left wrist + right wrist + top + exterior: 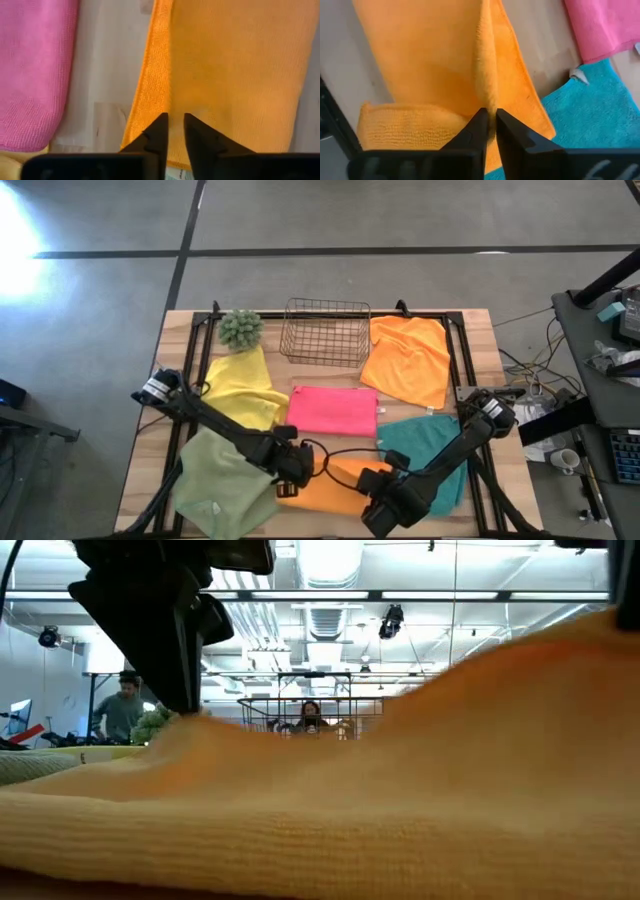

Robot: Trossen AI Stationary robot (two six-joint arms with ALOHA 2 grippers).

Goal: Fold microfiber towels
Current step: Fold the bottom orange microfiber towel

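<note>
Near the table's six o'clock edge, the right gripper (490, 122) pinches a fold of the orange towel (435, 65); the left gripper (175, 131) hovers slightly parted over it.

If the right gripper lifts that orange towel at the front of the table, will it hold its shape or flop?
Probably flop: the orange towel already ridges up in a soft pleat at the right gripper. It likely drags rather than slides, since its looped pile looks grippy. It seems light, draped in loose folds.

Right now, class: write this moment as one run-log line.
Left end effector: over orange towel | Right end effector: pinching its fold
</note>
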